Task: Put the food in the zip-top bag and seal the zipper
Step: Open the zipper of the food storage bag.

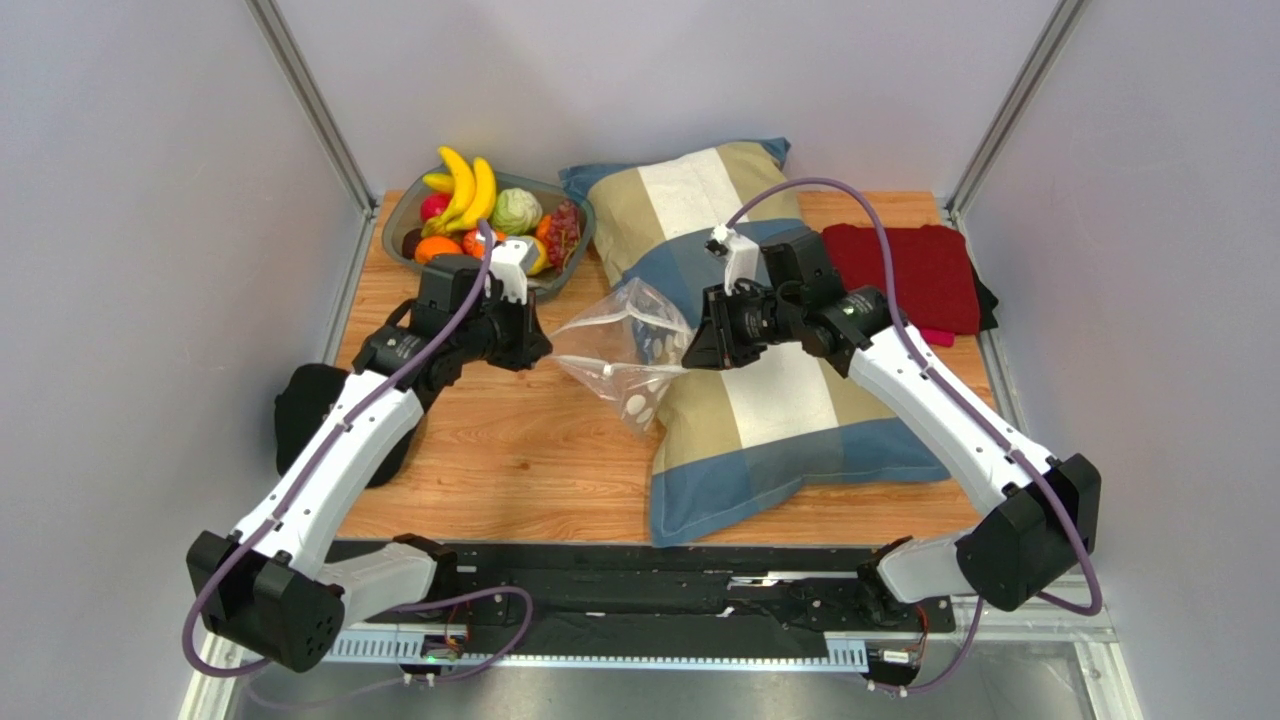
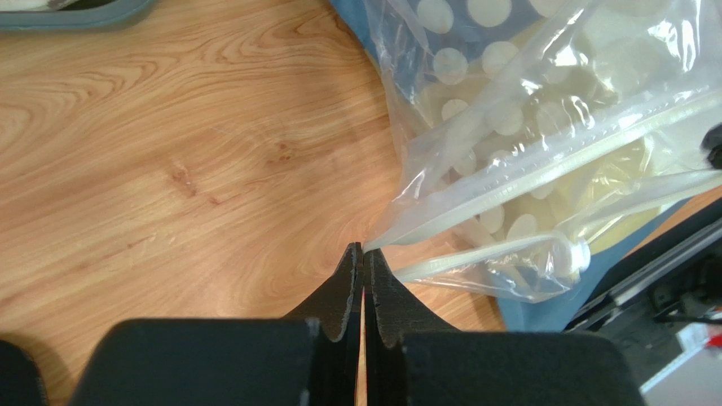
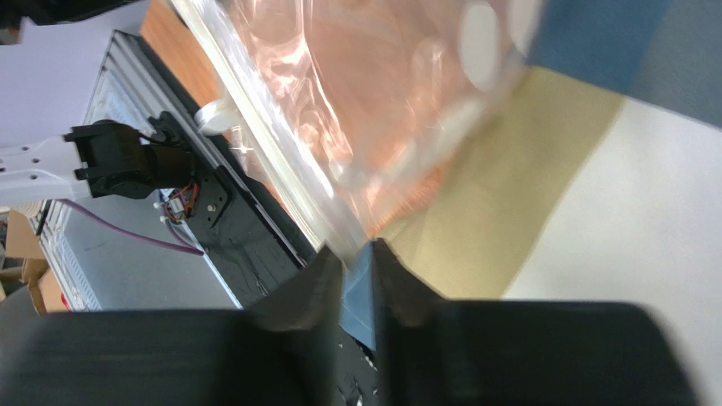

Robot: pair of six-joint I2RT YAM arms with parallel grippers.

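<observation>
The left gripper (image 2: 363, 255) has its fingers pressed flat together on an end corner of the zip-top bag (image 2: 525, 101), at lower centre of the left wrist view. From that pinch the zipper (image 2: 542, 165) runs toward the right edge of the frame. The right gripper (image 3: 356, 254), at bottom centre of its own view, shows only a narrow gap with the bag's edge entering it (judged a grip, since the film is held raised). Holding opposite ends presumably tensions the mouth so it can be opened for loading. In the top view the bag hangs at centre frame between both grippers, over the boundary of table (image 1: 496, 450) and pillow (image 1: 781, 405). Only the top view shows the food (image 1: 478, 203), which sits in the grey bowl (image 1: 392, 225) at upper left, with none apparently bagged. Only the wrist views resolve the finger contact.
</observation>
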